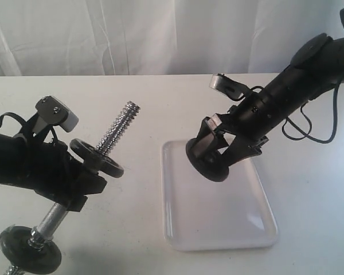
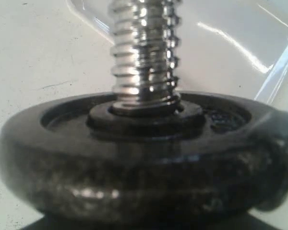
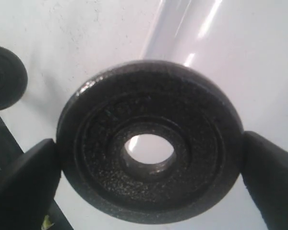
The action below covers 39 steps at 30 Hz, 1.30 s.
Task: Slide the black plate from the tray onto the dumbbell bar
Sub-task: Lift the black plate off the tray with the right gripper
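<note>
My right gripper is shut on the black plate and holds it tilted just above the far left part of the white tray. In the right wrist view the black plate sits edge to edge between the two fingers, its centre hole open. My left gripper is shut on the dumbbell bar, which slants with its free threaded end up and towards the right arm. One black disc sits on the bar just above the left gripper, and the threaded rod rises out of it.
Another black disc is on the bar's lower end near the table's front left edge. A white curtain hangs behind the table. The glossy tray lies beyond the bar's tip.
</note>
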Tool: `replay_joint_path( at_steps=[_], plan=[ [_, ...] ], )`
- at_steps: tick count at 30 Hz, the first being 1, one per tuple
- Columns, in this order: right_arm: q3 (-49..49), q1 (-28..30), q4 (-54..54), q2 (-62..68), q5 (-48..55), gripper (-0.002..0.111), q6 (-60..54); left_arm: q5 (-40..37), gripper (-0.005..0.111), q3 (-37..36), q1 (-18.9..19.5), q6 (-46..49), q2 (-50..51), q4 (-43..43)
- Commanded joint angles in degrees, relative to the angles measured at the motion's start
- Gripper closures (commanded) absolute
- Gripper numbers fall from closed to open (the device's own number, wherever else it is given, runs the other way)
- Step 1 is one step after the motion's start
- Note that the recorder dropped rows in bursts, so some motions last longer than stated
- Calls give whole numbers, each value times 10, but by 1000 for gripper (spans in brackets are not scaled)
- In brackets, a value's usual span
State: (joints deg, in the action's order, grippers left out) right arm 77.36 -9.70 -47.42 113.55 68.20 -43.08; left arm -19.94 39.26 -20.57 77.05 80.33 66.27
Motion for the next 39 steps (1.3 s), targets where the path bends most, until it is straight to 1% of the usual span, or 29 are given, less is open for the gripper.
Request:
replay_joint_path(
  at_steps=[1, 5, 13, 20, 34, 39],
  plan=[
    [5, 6, -55, -36, 18, 108, -19, -23, 107, 12, -1, 12, -19, 38],
    [5, 6, -60, -65, 18, 108, -26, -27, 107, 12, -1, 13, -19, 37],
    [5, 6, -121, -95, 18, 108, -32, -52, 107, 12, -1, 25, -19, 35],
    [5, 6, -125, -101, 18, 108, -32, -72, 107, 12, -1, 43, -19, 35],
    [5, 6, -131, -162, 18, 108, -30, -67, 107, 12, -1, 57, -19, 34],
    [-18, 6, -132, -173, 18, 108, -30, -71, 107, 12, -1, 60, -19, 31]
  ],
)
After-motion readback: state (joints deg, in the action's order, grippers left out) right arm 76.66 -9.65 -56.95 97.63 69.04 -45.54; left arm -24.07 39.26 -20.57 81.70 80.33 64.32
